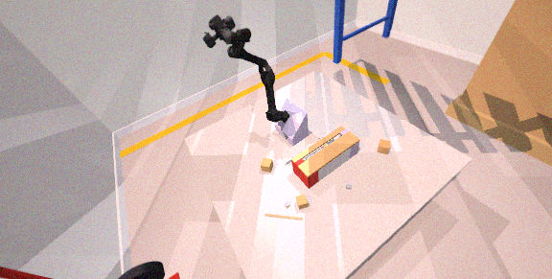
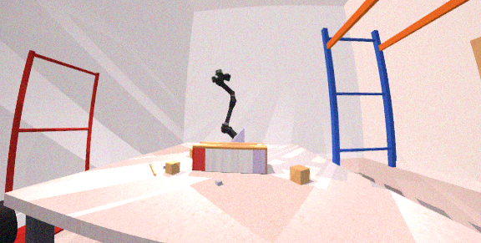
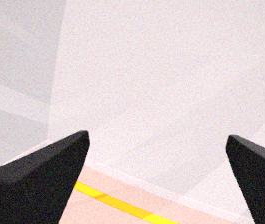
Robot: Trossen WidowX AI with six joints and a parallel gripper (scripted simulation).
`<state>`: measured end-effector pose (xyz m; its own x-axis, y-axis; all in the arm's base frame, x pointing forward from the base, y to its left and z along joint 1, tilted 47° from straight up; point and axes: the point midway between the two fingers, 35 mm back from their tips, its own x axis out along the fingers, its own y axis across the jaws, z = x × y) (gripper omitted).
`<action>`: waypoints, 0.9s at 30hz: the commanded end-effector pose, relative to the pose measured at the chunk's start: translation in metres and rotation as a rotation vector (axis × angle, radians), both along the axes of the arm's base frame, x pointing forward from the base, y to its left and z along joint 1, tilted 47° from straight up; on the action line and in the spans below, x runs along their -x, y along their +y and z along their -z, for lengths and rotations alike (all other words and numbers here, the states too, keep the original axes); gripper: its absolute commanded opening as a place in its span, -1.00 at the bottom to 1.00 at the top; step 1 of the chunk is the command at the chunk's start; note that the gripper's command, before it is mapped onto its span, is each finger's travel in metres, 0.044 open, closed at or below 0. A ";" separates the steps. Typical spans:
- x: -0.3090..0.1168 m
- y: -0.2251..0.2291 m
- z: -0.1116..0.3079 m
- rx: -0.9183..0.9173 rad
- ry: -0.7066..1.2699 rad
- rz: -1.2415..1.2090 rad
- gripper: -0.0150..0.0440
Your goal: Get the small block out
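Note:
The long box (image 1: 331, 152) (image 2: 230, 145) has a wooden top with a slot, a red end and a lavender end. Its clear front (image 2: 229, 160) faces the exterior view. No block can be made out on the shelf inside. A small grey block (image 1: 348, 186) (image 2: 219, 183) lies on the table in front of the box; whether it is the task's block I cannot tell. My gripper (image 1: 212, 31) (image 2: 215, 75) (image 3: 157, 140) is raised high behind the box, well away from it. Its fingers are wide open with nothing between them.
A lavender angular object (image 1: 298, 128) (image 2: 240, 135) stands beside the arm's base, behind the box. Wooden cubes (image 1: 266, 165) (image 1: 301, 201) (image 1: 383, 146) (image 2: 172, 167) (image 2: 300, 174) stand around the box. A thin stick (image 1: 284, 217) (image 2: 153, 169) and a tiny pale object (image 1: 287, 204) lie near one cube.

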<state>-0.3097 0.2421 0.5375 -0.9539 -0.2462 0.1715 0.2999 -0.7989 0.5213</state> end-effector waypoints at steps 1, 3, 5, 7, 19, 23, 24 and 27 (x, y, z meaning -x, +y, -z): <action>0.000 -0.002 -0.001 -0.005 0.004 -0.001 0.86; 0.001 -0.016 -0.011 -0.040 0.036 -0.008 0.86; 0.000 -0.039 -0.028 -0.088 0.085 -0.026 0.86; -0.005 -0.063 -0.043 -0.126 0.128 -0.053 0.86; -0.082 -0.206 -0.119 -0.305 0.391 -0.217 0.86; -0.110 -0.241 -0.135 -0.292 0.484 -0.275 0.86; -0.121 -0.254 -0.140 -0.305 0.513 -0.299 0.86; -0.160 -0.292 -0.149 -0.354 0.603 -0.373 0.86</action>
<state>-0.1865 -0.0161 0.6774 -0.6445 -0.6106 0.4603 0.6893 -0.7245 0.0040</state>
